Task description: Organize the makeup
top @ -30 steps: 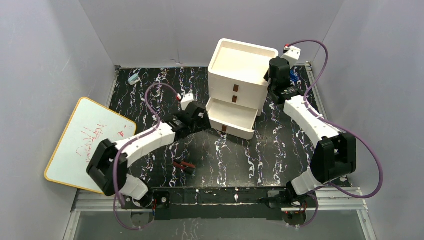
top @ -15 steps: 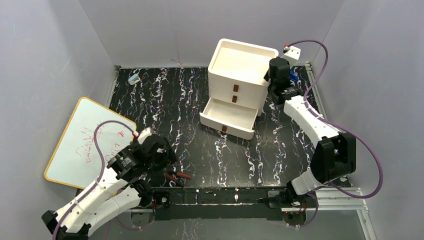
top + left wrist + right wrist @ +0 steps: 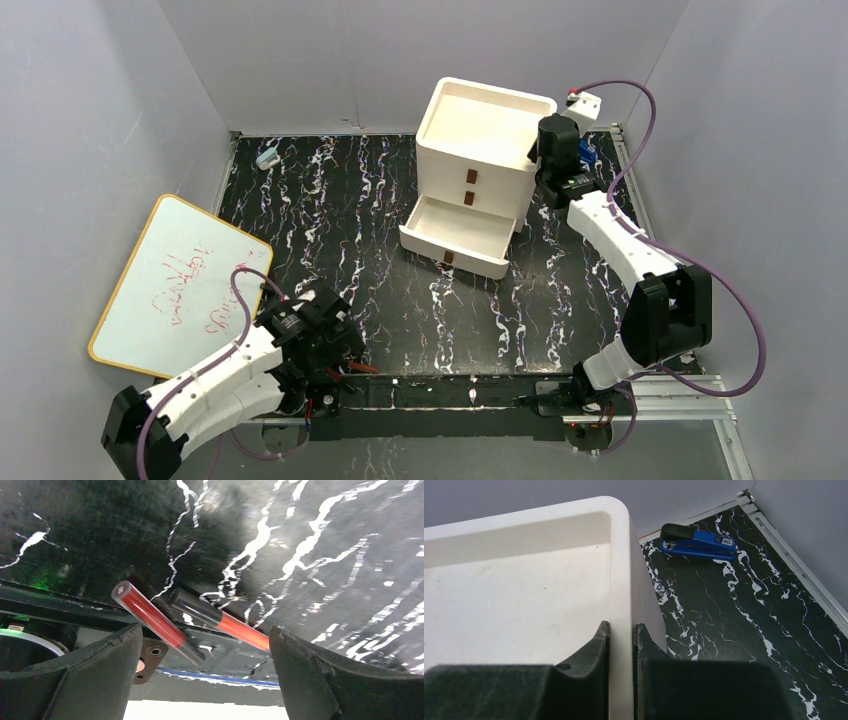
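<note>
Soft, even overhead light; top view sharp, left wrist view dimmer and partly smeared.
Left wrist: tabletop [image 3: 330,200] veins blurred at right, green glow at left edge, blown-out strip at bottom, pencils [image 3: 155,622] crisp. Right wrist: clear, white box [image 3: 514,590] bright, near jaws dark and soft.

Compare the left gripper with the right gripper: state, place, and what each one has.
The left gripper stands wide open; the right gripper is shut. The left gripper holds nothing and hangs over two red-and-black pencils at the near edge of the table; the right gripper pinches the rim of the white drawer box toward the far side. Both are dark two-finger grippers.
</note>
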Available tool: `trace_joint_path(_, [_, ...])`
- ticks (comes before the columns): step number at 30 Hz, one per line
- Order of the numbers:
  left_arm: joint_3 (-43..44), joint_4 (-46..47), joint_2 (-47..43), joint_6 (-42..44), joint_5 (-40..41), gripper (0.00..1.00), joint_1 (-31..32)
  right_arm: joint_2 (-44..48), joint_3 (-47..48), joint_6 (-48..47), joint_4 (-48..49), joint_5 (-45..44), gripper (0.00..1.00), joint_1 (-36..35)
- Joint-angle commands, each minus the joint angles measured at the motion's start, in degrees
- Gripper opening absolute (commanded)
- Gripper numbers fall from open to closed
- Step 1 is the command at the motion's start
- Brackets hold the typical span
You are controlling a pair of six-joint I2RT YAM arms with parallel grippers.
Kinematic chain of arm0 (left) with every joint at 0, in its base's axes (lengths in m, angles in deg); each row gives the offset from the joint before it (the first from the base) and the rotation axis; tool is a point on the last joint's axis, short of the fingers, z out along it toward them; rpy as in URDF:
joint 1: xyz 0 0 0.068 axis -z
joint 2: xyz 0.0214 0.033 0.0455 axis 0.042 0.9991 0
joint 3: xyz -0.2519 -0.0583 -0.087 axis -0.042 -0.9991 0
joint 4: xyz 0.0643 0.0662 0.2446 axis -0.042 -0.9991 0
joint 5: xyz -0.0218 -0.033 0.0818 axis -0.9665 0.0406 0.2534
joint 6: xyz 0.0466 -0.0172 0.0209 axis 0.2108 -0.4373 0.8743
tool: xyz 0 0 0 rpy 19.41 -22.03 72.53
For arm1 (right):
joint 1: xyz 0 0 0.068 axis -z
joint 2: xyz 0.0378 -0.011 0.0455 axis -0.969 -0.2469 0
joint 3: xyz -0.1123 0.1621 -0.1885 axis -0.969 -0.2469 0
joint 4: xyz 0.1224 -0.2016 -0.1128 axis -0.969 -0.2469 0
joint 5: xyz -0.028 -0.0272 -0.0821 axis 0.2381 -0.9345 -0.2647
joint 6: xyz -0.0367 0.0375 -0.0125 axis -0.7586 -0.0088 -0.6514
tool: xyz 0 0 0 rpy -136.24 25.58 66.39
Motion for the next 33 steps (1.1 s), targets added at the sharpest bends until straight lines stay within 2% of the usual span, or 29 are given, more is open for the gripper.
trace_joint_path(1, [-2.99, 3.25, 2.53, -1.32, -5.32, 0.95, 0.49, -8.83, -6.95, 0.27, -25.78, 12.39, 0.01, -3.55])
trace_joint_path(8, [-3.75, 4.78, 4.69, -0.84, -7.25, 0.95, 1.04, -9.53, -6.51, 0.26, -25.62, 12.56, 0.01, -3.58])
trace_joint_path(16, [-3.86, 12.9, 10.81, -1.12, -7.24, 0.92, 1.49, -9.56, -6.5, 0.18, -25.7, 12.52, 0.01, -3.54])
trace_joint_path(27, [6.77, 25.27, 31.35, 5.59, -7.0, 0.91, 1.51, -8.81, -6.59, 0.18, -25.87, 12.68, 0.01, -3.54])
trace_joint_path(33, [15.67, 28.1, 42.45, 10.1, -7.88, 0.9, 1.47, -8.31, -6.76, 0.18, -25.97, 12.8, 0.01, -3.54])
